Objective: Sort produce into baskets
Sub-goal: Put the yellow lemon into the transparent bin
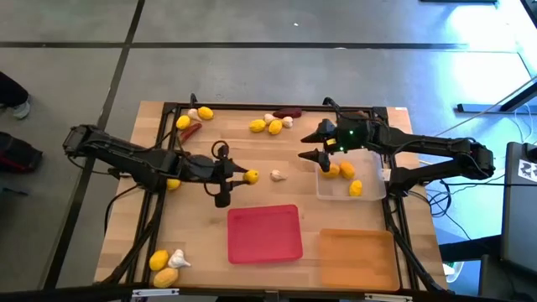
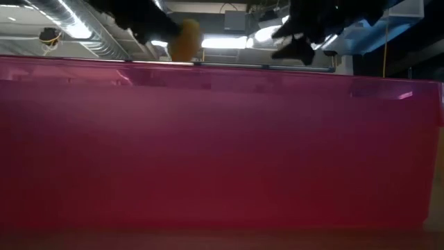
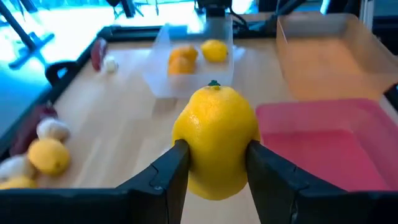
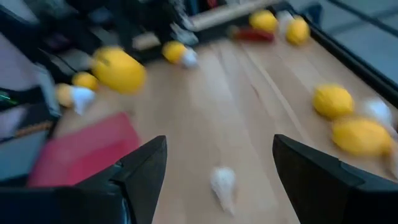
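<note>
- My left pincer (image 3: pixel 214 165) clamps a yellow oval lemon (image 3: pixel 216 140), raised above the wooden worktop (image 1: pixel 201 226).
- I should pass it to my right pincer over the middle of the worktop.
- My right pincer (image 1: pixel 311 145) hangs wide, empty.

My worktop (image 1: pixel 168 226) is pale wood with a black frame (image 1: pixel 252 107) around its edge. It stands on a grey floor (image 1: pixel 252 67) crossed by dark seams. Beyond its right side I see loose cables (image 1: pixel 445 226) on that floor. Overhead hang a ribbed silver duct (image 2: pixel 76 24) and a bright ceiling light (image 2: pixel 225 43).
</note>
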{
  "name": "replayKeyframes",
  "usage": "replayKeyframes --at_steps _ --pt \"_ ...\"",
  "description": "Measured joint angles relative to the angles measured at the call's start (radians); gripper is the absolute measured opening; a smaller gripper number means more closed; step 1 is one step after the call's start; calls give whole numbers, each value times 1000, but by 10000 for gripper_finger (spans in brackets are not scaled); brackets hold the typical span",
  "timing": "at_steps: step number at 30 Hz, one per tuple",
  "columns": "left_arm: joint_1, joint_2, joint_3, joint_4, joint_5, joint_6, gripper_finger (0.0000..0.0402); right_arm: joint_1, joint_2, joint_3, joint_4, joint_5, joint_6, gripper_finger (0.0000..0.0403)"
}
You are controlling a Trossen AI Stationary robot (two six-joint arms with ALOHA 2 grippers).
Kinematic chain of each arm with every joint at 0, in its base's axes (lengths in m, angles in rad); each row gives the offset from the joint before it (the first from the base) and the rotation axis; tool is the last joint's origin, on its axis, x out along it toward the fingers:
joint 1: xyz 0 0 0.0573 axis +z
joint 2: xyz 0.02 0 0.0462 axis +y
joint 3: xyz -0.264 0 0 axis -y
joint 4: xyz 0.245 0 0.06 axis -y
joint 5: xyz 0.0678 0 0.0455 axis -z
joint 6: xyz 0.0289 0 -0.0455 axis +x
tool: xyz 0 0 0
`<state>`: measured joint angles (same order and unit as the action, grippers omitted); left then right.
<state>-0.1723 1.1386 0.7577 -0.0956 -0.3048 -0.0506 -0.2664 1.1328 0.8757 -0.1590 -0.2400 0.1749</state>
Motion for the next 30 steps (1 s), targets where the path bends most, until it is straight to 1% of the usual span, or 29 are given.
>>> replayKeyframes --at_steps 7,9,14,15,17,21,25,30 --pt "35 74 -1 217 0 68 143 90 24 0 179 -16 -6 286" --pt "37 97 -1 278 0 77 143 123 32 0 186 -15 -11 286" --pt "37 143 -1 382 2 79 143 176 64 -1 257 48 -14 286" --pt "37 150 -1 392 4 79 143 187 75 0 295 61 -18 286" --pt "37 173 -2 440 5 77 143 207 98 0 325 68 -26 286" --pt "37 207 -1 518 5 63 143 239 161 0 460 69 -47 286" --pt "37 223 -1 556 7 59 143 243 227 0 544 100 -51 286" --pt "37 223 -1 553 4 59 143 243 290 0 612 98 -48 286"
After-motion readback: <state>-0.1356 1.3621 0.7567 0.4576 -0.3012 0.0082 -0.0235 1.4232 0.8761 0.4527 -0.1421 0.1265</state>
